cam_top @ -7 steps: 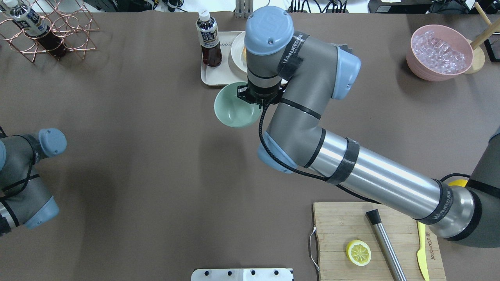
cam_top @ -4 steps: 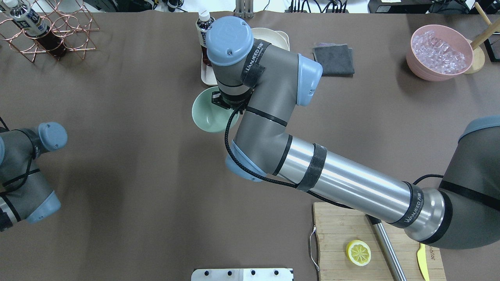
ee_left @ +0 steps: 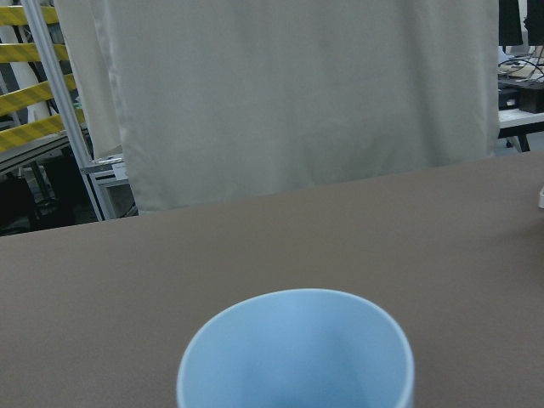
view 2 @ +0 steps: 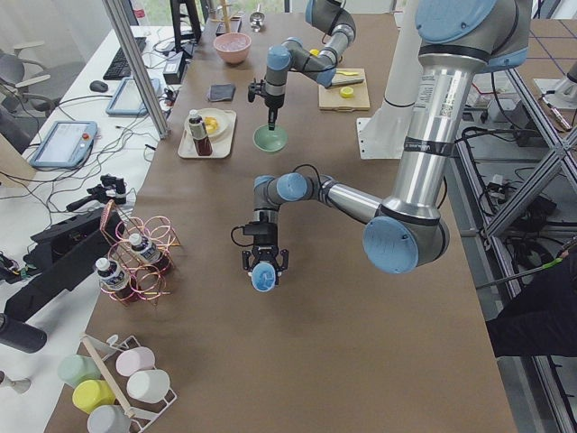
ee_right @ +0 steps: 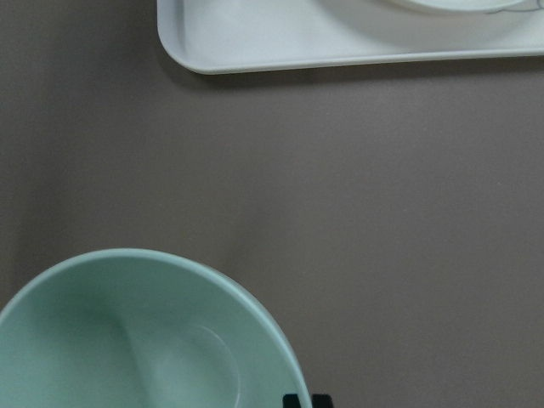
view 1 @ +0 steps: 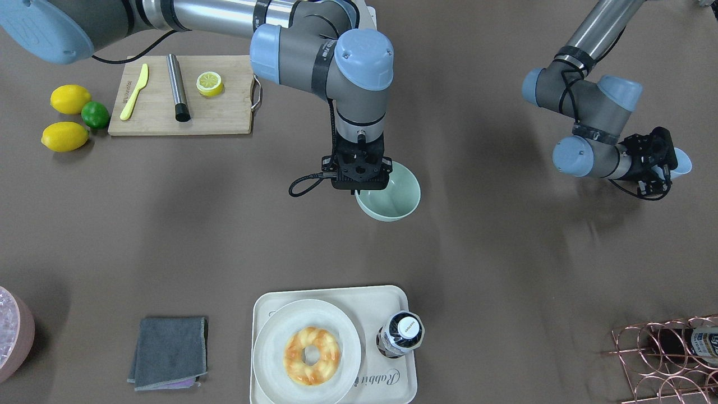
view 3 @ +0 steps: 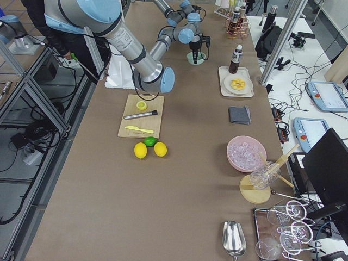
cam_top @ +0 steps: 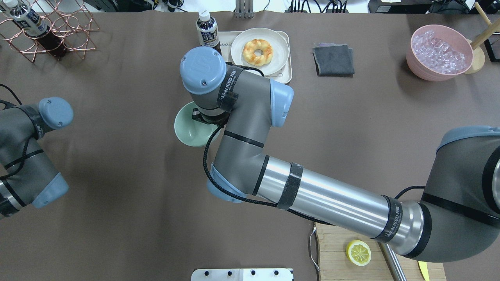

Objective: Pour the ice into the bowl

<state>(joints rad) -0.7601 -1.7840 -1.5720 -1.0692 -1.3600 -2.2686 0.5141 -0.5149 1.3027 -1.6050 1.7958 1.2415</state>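
Going by the overhead view. Far left, the left claw [view 1: 666, 163] is grasping a light blue cup [view 1: 681, 163] and holding it tipped on its side above the tabletop [cam_top: 117, 175]. The wrist camera is looking over the cup's rim.

Near the middle, the mint-green bowl [cam_top: 186, 129] is sitting low over the tabletop; cannot tell if it is touching. The right claw [view 1: 359, 188] is reaching down from above and is clenched on the bowl's rim, on the right side.

Just beyond the bowl, apart from it, a tray [cam_top: 285, 75] is carrying a bottle [cam_top: 207, 33] and a white plate with a doughnut [cam_top: 257, 51]. A grey cloth [cam_top: 334, 59] is lying further right.

Far right, the ice [cam_top: 439, 54] is piled in the pink tub [cam_top: 420, 68], well apart from the bowl.
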